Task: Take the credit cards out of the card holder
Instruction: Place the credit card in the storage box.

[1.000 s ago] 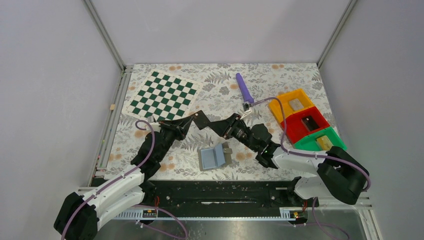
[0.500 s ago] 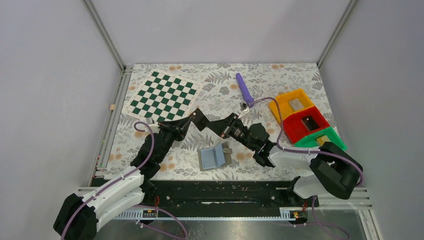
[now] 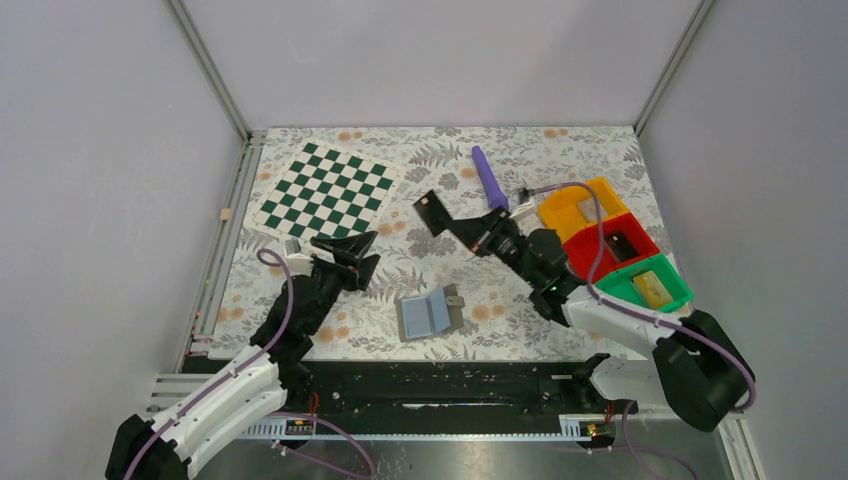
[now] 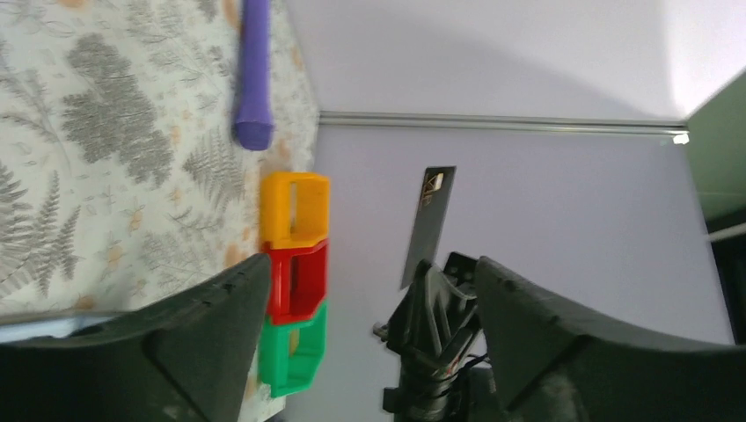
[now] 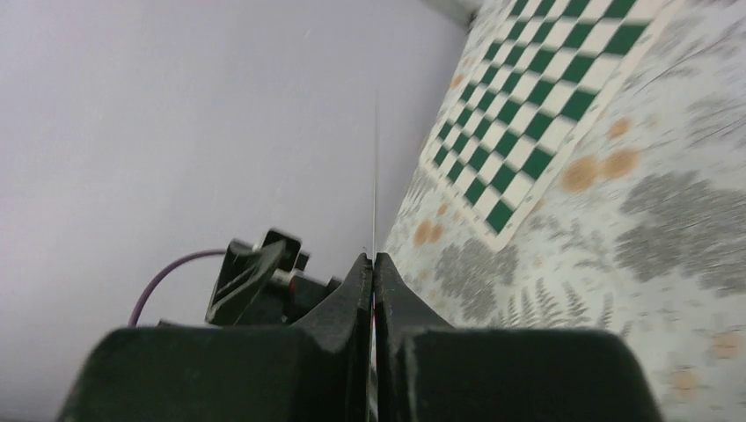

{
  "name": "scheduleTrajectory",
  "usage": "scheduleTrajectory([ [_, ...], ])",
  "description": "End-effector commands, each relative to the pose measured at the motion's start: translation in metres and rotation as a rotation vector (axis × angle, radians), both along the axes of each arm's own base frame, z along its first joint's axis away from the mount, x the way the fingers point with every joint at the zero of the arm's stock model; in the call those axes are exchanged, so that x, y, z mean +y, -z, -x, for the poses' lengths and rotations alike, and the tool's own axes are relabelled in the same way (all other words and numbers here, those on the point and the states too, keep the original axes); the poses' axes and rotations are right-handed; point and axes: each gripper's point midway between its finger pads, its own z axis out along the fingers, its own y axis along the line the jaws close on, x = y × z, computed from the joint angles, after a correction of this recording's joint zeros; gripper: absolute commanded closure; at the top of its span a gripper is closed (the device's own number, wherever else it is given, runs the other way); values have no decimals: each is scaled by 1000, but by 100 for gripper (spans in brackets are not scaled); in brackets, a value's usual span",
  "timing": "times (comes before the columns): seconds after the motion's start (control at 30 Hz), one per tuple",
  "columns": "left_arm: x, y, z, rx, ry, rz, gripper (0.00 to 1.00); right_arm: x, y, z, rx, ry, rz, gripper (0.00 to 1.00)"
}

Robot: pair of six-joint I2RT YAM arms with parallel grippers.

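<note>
One dark credit card was already out, clenched in the right tool above the middle of the worktop; the single card holder lay open by the near edge; the left tool hung released and empty; whether more cards sat inside could not be told.

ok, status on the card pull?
Right gripper shut on a dark credit card, held above the table. Left gripper open, holding nothing. Card holder lies open between the arms. Nothing blocking.
</note>
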Motion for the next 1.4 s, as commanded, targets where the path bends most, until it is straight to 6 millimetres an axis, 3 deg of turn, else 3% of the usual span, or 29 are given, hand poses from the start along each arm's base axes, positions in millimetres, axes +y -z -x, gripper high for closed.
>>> scheduleTrajectory([
  [0.0,-1,-4,7,33,39,-208,8,-48,-20,-20,3,67,55,100],
  [0.07,0,-8,11,26,71,-345,2,-77,-14,-29,65,129,122,100],
  [0.3,11,-21,21,-24,174,-763,1,-167,-4,-36,179,269,266,100],
  [0.4,19,-24,23,-53,197,-891,1,-197,8,-31,258,287,336,100],
  [0.67,50,-20,29,-72,158,-1092,1,-279,12,-24,439,356,374,100],
  [0.77,59,-10,32,-73,155,-1158,1,-294,16,-25,475,366,375,100],
  [1.0,66,-1,31,-30,151,-1202,1,-330,57,-14,682,439,460,100],
  [1.23,64,15,32,44,209,-1241,1,-372,54,1,753,537,482,100],
  [1.37,64,15,31,48,207,-1243,1,-387,62,5,797,548,465,100],
])
